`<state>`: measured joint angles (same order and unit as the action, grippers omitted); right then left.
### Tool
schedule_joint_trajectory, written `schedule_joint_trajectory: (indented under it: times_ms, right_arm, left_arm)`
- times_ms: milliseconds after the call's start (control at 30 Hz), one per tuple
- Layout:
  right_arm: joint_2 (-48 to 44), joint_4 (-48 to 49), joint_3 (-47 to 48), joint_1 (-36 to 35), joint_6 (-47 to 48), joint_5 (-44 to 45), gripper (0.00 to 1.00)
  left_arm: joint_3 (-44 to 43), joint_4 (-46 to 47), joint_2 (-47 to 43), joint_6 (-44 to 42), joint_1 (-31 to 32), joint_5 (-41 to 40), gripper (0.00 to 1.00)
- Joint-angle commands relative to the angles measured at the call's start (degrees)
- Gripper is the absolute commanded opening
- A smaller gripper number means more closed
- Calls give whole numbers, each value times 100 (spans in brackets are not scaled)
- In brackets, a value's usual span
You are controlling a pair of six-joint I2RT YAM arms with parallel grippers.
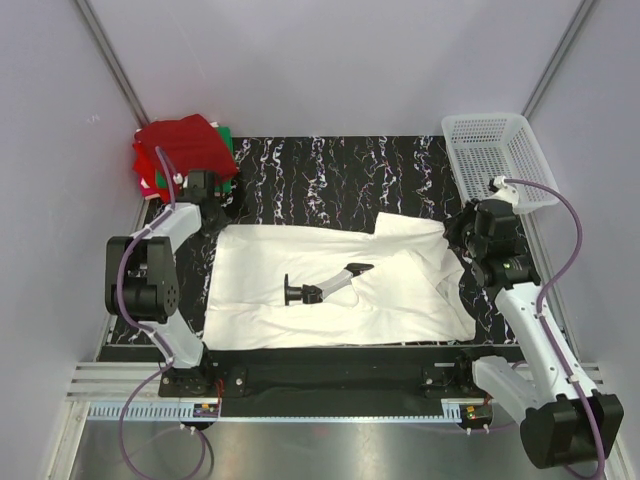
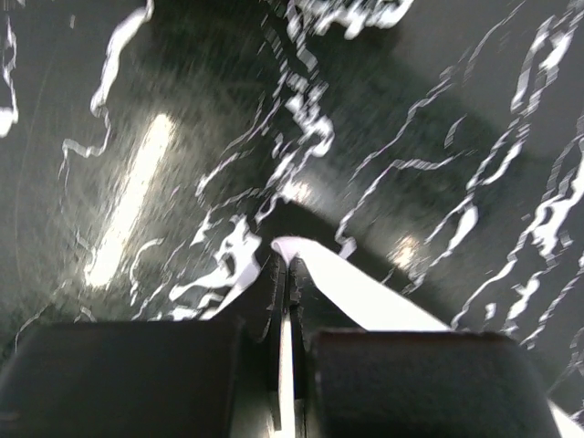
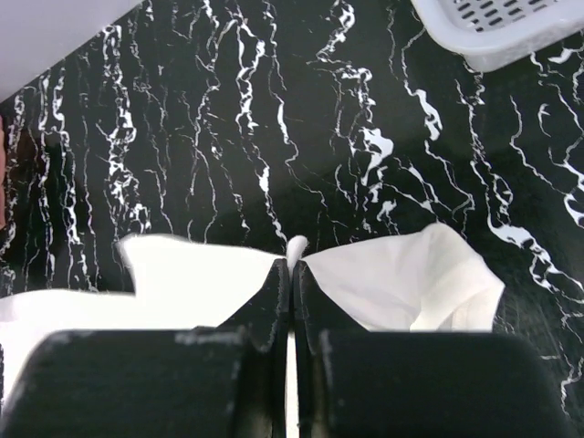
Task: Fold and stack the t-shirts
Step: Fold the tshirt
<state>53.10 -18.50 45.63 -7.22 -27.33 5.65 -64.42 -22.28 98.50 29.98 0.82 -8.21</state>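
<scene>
**White t-shirt gripped at both far corners, ready for a fold**

Desk (image 1: 330, 170): black, white-veined surface that carries every item.

White t-shirt (image 1: 400, 290): lies spread flat on the middle of the desk, directly between the two arms. Its long axis runs left to right. A small dark object (image 1: 300, 293) lies on the cloth near its centre; it cannot be identified.

Folded t-shirts (image 1: 185, 145): a stack of red and green ones sits at the far-left corner of the desk, just beyond the left arm.

Basket (image 1: 495, 150): white mesh, at the far-right corner, apart from the shirt. No garment shows inside it.

Left end effector (image 2: 285, 265): closed, with the shirt's far-left corner clamped between its fingers.

Right end effector (image 3: 290, 269): closed, pinching a ridge of white cloth at the shirt's far-right end.

Assessment: each arm holds the end nearest to it, and the shirt's body lies on the near side of both grips. The coming fold would likely draw the far edge toward the arm bases, with both ends kept level.
</scene>
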Motion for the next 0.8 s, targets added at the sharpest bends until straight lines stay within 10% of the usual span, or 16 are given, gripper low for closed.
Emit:
schedule_joint_trajectory:
  times_ms: [0, 767]
  right_arm:
    - [-168, -206, -27, 28, -62, 340, 0]
    - [-740, -1586, -440, 89, -1009, 1553, 0]
  left_arm:
    - [289, 330, -445, 78, -73, 82, 0]
    - [2020, -12, -2439, 631, -82, -216, 0]
